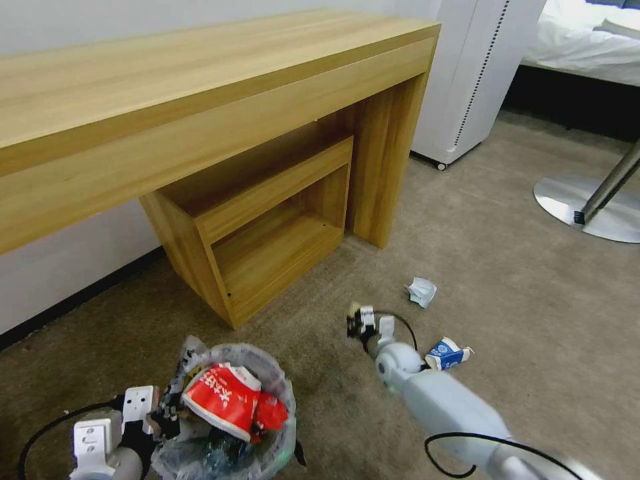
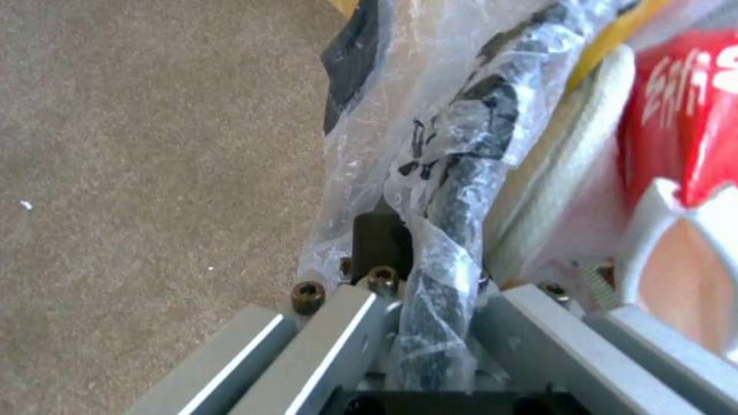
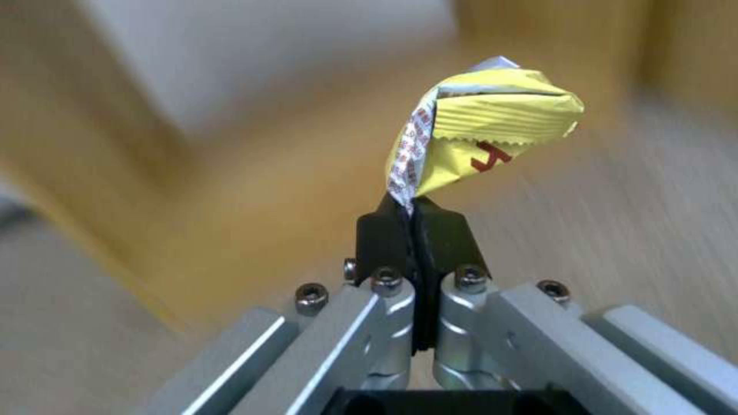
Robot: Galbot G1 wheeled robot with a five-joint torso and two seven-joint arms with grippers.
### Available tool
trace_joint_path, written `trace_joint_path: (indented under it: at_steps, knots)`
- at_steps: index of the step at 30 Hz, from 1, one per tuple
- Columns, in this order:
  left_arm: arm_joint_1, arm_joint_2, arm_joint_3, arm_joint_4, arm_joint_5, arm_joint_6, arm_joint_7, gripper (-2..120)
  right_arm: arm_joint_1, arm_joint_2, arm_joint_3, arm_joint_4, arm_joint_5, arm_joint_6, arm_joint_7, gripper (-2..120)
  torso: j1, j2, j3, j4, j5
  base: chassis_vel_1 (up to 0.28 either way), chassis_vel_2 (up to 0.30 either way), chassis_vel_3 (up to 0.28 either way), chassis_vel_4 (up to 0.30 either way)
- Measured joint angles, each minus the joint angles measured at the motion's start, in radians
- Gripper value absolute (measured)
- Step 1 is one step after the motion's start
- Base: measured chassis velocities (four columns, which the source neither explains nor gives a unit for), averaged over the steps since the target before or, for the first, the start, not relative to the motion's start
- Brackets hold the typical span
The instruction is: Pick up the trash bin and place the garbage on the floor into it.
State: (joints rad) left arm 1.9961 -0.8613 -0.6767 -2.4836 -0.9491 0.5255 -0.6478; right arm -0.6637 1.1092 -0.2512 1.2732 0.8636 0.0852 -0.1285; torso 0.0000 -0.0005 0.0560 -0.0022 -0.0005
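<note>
Head high; wrists close on hands

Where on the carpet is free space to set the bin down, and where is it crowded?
Bare floor lies between the trash bin and the right arm, and a wider patch between desk leg and round metal base. It is crowded near the crumpled paper and blue-white carton.

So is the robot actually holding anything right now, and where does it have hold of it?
Yes, both. The left gripper clamps the bag-covered rim of the trash bin. The right gripper pinches a yellow wrapper by its lower twisted end.
</note>
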Motion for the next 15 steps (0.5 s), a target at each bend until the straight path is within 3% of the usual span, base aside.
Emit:
trace_joint_path:
  at_steps: [2,4,6,8,11,12,13,15]
  knots:
    - [-0.001,0.0,0.001,0.0,0.0,0.0,-0.001,0,0.005,-0.016,-0.001,0.03,0.016,0.018,-0.028,0,0.0,0.0,0.0,0.0,0.0001,0.0,0.0,0.0,0.0]
    - [0.0,-0.005,0.008,0.0,0.005,0.0,-0.002,0,0.027,-0.077,-0.013,0.145,0.094,0.063,-0.145,0,0.0,0.0,0.0,0.0001,0.0001,0.0,0.0,0.0,0.0]
    - [0.0,-0.006,0.009,0.001,0.006,0.0,-0.001,0,0.034,-0.093,-0.02,0.173,0.113,0.072,-0.182,0,0.0,0.0,0.0,0.0001,0.0001,0.0,0.0,0.0,0.0]
    - [-0.003,-0.003,0.006,0.0,0.003,0.0,-0.002,0,0.075,-0.149,-0.09,0.289,0.177,0.083,-0.319,0,0.0,0.0,0.0,0.0,0.0003,0.0,0.0,0.0,0.0]
    - [-0.003,-0.002,0.006,0.0,0.003,0.0,-0.002,0,0.078,-0.152,-0.097,0.297,0.181,0.084,-0.327,0,0.0,0.0,0.0,0.0,0.0003,0.0,0.0,0.0,0.0]
    - [-0.003,0.0,0.004,0.0,-0.001,0.0,-0.002,0,0.112,-0.176,-0.178,0.359,0.213,0.084,-0.384,0,0.0,0.0,0.0,0.0,0.0003,0.0,0.0,0.0,0.0]
    - [-0.014,0.004,0.003,0.007,-0.014,0.0,-0.007,0,0.183,-0.184,-0.337,0.436,0.253,0.079,-0.408,0,0.0,0.0,0.0,0.0001,0.0,0.0,0.0,0.0,0.0]
    - [-0.016,0.01,0.003,0.011,-0.019,0.001,-0.014,0,0.228,-0.168,-0.445,0.476,0.289,0.066,-0.373,0,0.0,0.0,0.0,0.0002,0.0001,0.0,0.0,0.0,0.0]
